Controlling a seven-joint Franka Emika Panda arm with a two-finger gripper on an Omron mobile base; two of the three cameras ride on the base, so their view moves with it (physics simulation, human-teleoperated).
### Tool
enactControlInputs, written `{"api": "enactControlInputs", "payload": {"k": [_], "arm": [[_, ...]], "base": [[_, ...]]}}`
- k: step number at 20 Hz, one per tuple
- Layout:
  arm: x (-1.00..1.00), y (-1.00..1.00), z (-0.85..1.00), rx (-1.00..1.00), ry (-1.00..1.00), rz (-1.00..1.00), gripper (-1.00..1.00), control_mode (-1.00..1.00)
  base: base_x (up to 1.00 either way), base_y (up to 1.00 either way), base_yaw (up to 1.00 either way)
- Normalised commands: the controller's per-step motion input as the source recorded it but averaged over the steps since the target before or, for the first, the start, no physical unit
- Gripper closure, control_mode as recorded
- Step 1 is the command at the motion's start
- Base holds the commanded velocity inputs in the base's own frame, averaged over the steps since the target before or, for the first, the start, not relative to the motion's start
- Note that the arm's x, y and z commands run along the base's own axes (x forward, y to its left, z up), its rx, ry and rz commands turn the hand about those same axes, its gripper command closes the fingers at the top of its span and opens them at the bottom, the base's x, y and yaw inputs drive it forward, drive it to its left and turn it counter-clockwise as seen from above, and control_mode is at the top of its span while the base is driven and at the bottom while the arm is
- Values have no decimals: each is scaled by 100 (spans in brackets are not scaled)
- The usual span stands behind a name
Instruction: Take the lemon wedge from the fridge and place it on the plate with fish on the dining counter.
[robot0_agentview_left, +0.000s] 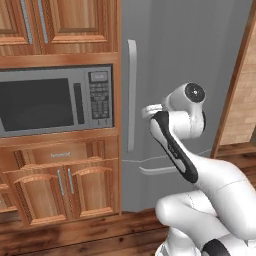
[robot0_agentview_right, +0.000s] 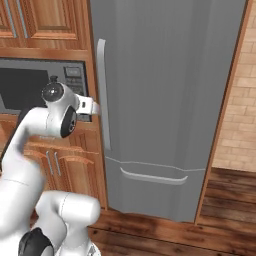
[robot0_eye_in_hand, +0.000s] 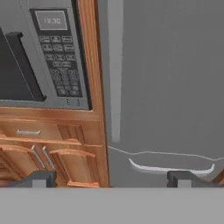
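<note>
The end effector (robot0_eye_in_hand: 111, 179) is seen in the hand view with its two dark fingertips (robot0_eye_in_hand: 39, 178) set wide apart near the bottom edge, and nothing is held between them. It is aimed at the closed front of the fridge (robot0_eye_in_hand: 166, 78) and is not touching it. Between the fingertips, the lower curved drawer handle (robot0_eye_in_hand: 168, 168) of the fridge is framed, and above it the long vertical light-grey handle (robot0_eye_in_hand: 114, 70) is seen running up the left edge of the door.

In the left base view the white arm (robot0_agentview_left: 177, 145) is bent in front of the fridge (robot0_agentview_left: 175, 60), with its wrist raised near the vertical handle (robot0_agentview_left: 131, 95). In the right base view the wrist is seen just to the left of the handle (robot0_agentview_right: 102, 95), close to the fridge (robot0_agentview_right: 165, 90) door.

The fridge door is shut, so the lemon wedge cannot be seen and its place cannot be told.

To the left of the fridge a steel microwave (robot0_agentview_left: 55, 100) with a keypad is set into wooden cabinets (robot0_agentview_left: 65, 180). A brick wall (robot0_agentview_right: 240, 115) is seen to the right of the fridge, and a wooden floor (robot0_agentview_right: 165, 230) lies below.
</note>
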Motion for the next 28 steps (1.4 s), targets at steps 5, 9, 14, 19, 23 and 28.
{"api": "enactControlInputs", "payload": {"k": [5,9,14,19,23,28], "arm": [[97,0,1,25,2,0,-100,-100],[78,0,0,-2,7,-10,-100,-100],[87,14,-20,-13,7,-10,-100,-100],[83,19,-25,-1,0,-2,-100,-100],[69,1,-15,0,0,0,-100,-100],[56,0,-10,-5,0,0,-100,-100]], "base": [[0,0,0],[0,0,0],[0,0,0],[0,0,0],[0,0,0],[0,0,0]]}}
